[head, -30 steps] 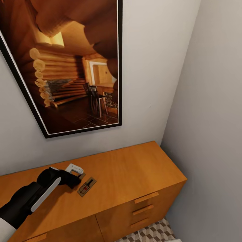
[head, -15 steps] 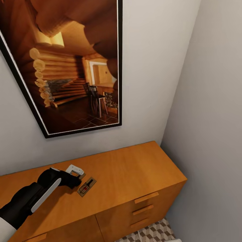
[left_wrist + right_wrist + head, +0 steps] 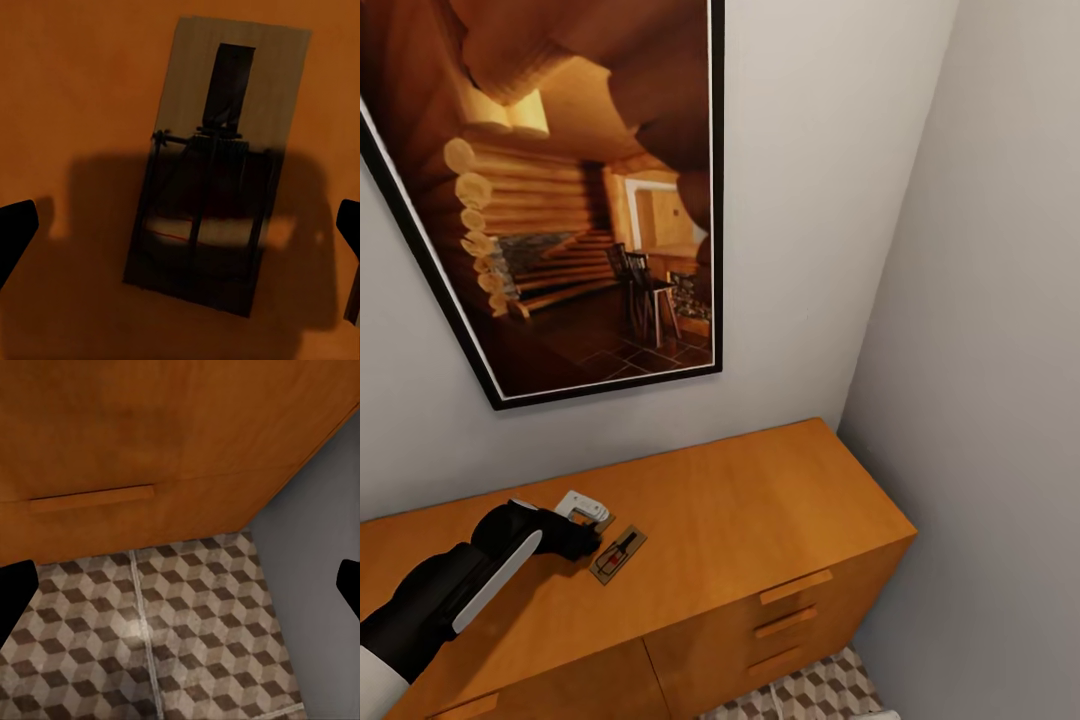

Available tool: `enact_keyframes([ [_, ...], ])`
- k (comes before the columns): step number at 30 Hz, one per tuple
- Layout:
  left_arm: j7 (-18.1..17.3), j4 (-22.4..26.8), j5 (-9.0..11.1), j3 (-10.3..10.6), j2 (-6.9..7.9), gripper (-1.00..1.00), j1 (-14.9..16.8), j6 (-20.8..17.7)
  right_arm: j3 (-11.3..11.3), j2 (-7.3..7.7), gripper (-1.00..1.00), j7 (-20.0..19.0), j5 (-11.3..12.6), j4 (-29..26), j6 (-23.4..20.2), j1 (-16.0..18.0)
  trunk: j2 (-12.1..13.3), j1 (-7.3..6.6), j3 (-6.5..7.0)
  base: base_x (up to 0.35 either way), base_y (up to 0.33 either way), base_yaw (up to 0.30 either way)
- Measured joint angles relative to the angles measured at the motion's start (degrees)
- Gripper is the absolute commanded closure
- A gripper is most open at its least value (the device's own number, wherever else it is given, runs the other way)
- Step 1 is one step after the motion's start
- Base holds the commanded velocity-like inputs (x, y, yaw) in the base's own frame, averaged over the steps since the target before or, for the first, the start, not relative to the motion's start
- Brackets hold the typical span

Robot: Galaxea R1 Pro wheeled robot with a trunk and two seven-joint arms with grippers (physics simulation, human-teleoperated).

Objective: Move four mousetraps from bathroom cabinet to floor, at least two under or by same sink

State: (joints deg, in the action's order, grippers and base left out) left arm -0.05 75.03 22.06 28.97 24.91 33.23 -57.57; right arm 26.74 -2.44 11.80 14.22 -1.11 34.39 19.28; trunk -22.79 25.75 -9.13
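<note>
Wooden mousetrap (image 3: 214,169) lies half-shadowed between left tool's (image 3: 180,232) spread fingertips.

The left arm (image 3: 450,590) reaches toward 2 o'clock; left gripper (image 3: 588,520) points down, its 2 fingers spread apart.

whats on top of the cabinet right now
Two mousetraps lie flat on the cabinet: one mousetrap in plain sight, a second mousetrap mostly covered by the left gripper above it. Anything else beneath that arm is hidden.
</note>
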Motion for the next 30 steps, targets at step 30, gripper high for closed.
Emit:
enact_keyframes([
  [30, 0.06, -0.83, 0.00, 0.68, -0.01, -1.00, 0.07, 0.10, 0.00, 0.00, -1.00, -0.01, 0.00, 0.00, 0.01, 0.00, -0.03, -0.01, -0.57, 0.000, 0.000, 0.000],
])
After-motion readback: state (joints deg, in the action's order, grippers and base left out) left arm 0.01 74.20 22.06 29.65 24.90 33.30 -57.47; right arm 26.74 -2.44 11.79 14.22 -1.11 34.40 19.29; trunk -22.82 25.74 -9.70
